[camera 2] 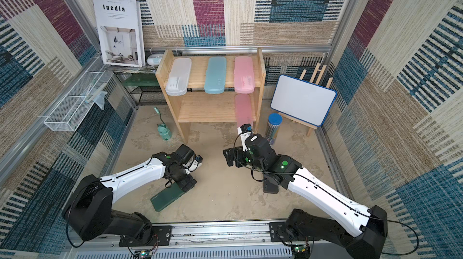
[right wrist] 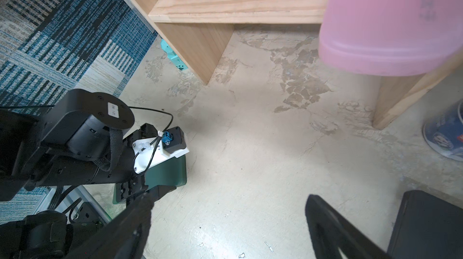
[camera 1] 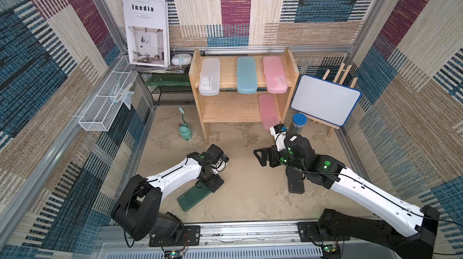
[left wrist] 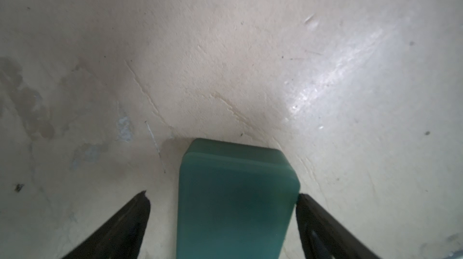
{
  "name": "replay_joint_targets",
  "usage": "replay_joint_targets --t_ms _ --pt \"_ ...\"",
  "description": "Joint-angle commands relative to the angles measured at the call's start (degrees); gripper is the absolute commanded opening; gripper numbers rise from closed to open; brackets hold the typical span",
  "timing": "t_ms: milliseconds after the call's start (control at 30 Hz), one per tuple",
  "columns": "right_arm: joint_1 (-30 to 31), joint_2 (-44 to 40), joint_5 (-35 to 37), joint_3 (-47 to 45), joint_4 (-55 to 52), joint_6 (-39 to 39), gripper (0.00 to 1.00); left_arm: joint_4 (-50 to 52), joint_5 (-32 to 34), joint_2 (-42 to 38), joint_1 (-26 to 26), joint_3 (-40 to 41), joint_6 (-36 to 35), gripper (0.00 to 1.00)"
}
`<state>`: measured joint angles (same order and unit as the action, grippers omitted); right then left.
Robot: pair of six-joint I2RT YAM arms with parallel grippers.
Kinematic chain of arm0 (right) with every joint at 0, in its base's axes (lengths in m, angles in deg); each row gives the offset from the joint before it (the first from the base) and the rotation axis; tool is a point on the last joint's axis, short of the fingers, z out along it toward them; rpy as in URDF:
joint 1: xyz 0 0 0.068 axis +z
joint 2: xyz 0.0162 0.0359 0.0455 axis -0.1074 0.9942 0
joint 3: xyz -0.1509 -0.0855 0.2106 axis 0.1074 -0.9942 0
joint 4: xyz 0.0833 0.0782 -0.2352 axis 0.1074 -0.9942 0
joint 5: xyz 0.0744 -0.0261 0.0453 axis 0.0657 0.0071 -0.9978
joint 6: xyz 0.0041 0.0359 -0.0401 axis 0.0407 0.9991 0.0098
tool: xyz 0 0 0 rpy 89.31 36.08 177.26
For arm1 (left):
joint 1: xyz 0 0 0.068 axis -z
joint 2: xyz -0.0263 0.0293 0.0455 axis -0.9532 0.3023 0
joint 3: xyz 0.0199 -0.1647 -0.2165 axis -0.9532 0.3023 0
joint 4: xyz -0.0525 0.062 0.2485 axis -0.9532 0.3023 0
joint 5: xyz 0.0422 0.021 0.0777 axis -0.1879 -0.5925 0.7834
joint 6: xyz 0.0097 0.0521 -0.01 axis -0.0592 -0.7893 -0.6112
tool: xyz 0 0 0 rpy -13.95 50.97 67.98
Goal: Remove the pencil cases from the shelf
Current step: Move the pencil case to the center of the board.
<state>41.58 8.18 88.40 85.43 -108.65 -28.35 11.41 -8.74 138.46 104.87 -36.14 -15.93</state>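
We count six pencil cases (camera 2: 216, 74). Four sit on the shelf (camera 1: 229, 69): white case (camera 1: 210, 76), blue case (camera 1: 246, 75) and upper pink case (camera 1: 274, 74) on the top tier, lower pink case (camera 1: 268, 111) below. Two lie on the bench (camera 1: 250, 195): green case (camera 1: 193, 198) and black case (camera 1: 296, 186). Our left fingers (left wrist: 125, 225) straddle the green case, spread, gripping nothing; our right fingers (right wrist: 135, 217) gape empty

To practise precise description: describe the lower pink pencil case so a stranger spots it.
Find the wooden shelf at the back wall. Its lower tier holds one pink pencil case, overhanging the front edge. The other pink case lies on the upper tier.
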Motion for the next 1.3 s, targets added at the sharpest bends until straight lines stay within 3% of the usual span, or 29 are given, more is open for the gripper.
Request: replay_joint_targets --t_ms 0,233,567,800,967,1100,1267 --pt "-0.36 0.83 -1.46 0.50 1.72 -0.74 0.99 -0.77 0.73 1.20 0.04 -0.62 -0.51 0.96" --pt "-0.80 1.61 -2.61 0.20 2.47 -0.58 0.99 -0.03 0.79 3.48 0.03 -1.36 -0.24 0.93" --pt "-1.20 0.71 -1.42 -0.15 1.18 -0.72 0.99 0.96 -1.49 7.32 0.05 -5.06 2.38 0.62" --pt "-2.09 -0.28 1.17 1.10 -1.54 -1.54 0.99 -3.90 -7.20 9.11 0.31 -13.50 10.42 0.63" --pt "-2.48 -0.71 2.55 1.95 -3.09 -1.65 0.99 -4.75 -9.91 17.79 0.96 -25.24 21.66 0.64" --pt "-2.48 -0.90 2.79 1.80 -3.11 -0.63 0.99 -4.50 -7.43 24.04 2.56 -30.80 26.54 0.67" --pt "-2.48 -0.63 -0.11 0.83 -1.83 -0.11 0.99 -2.35 -1.33 25.85 3.96 -31.95 26.93 0.79"
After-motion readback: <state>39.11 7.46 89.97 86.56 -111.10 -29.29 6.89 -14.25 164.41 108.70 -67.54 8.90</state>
